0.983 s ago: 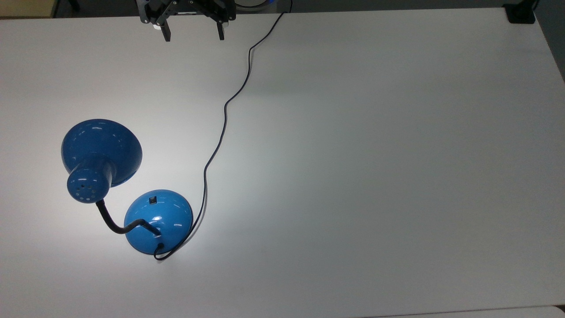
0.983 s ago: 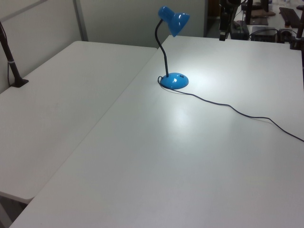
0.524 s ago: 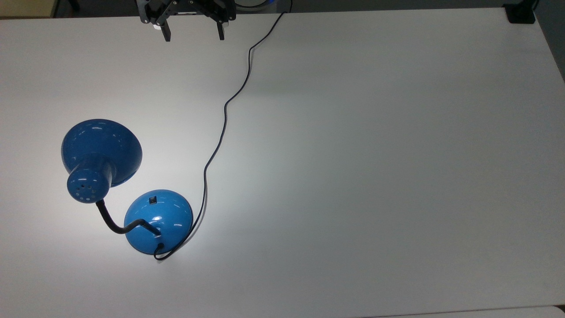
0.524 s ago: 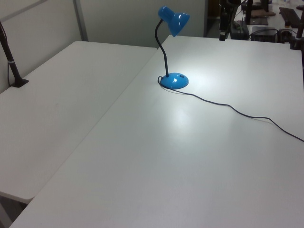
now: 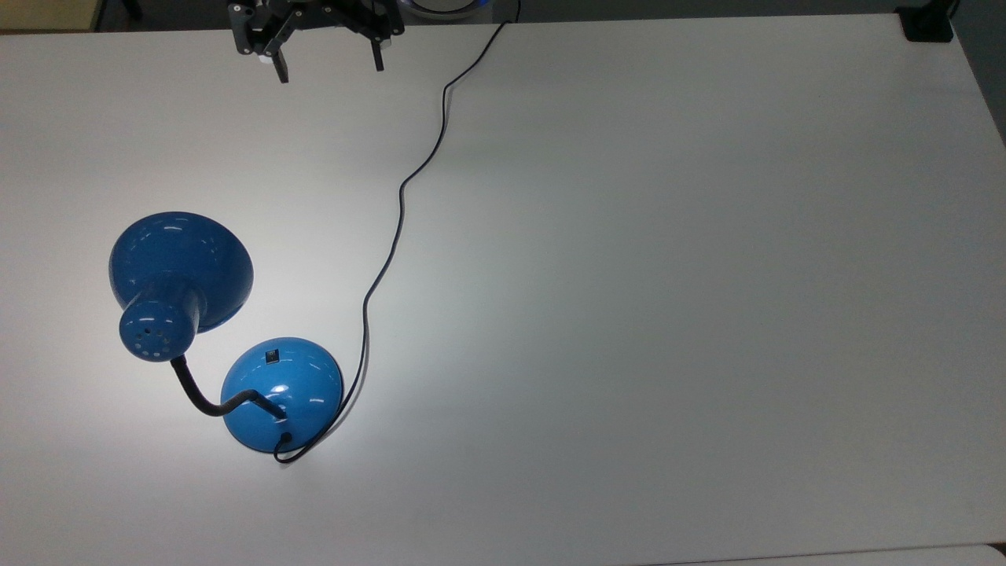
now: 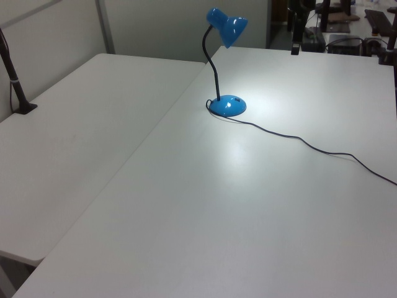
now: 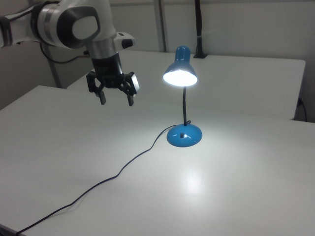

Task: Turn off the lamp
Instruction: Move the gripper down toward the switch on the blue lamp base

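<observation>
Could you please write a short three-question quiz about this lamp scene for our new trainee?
1. True or false: the lamp is lit.
2. Where on the lamp is the small black switch? A) on the shade B) on the domed base C) on the neck
3. Are the gripper fingers open or shut, and do they touch the lamp?

Key:
1. True; the shade glows in the right view and casts a bright pool on the table.
2. B.
3. Open, held above the table, apart from the lamp.

Lab or office workroom. My arm (image 7: pixel 69 22) works over plain white tables (image 6: pixel 205 205) pushed together, grey partition walls (image 6: pixel 180 28) behind, black clamp poles (image 6: pixel 12 74) at table edges, equipment benches (image 6: pixel 353 25) beyond.
</observation>
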### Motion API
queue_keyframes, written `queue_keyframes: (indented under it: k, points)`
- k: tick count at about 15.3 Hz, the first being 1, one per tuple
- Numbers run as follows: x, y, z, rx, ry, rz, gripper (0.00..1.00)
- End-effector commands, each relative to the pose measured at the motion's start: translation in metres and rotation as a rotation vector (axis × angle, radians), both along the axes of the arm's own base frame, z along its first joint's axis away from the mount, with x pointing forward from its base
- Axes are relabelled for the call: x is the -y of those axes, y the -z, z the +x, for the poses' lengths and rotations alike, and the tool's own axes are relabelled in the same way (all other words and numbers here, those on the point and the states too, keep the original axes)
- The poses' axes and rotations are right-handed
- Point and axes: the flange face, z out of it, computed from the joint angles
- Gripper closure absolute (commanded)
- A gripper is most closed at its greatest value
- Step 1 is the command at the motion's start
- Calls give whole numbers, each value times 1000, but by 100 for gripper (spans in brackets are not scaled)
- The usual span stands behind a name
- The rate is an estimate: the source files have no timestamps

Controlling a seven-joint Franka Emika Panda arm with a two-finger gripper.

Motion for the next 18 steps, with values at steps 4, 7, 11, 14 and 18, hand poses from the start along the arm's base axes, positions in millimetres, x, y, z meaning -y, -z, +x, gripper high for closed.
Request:
queue_keyframes:
  k: [4,7,11,14,18]
  points:
    - [63,65,44,120,-69,-110,1]
    - [82,100,66,177,4,-117,73]
    - [79,148,97,284,112,-131,100]
    - [83,188,121,323,109,-150,100]
    - [83,219,133,381,175,-147,100]
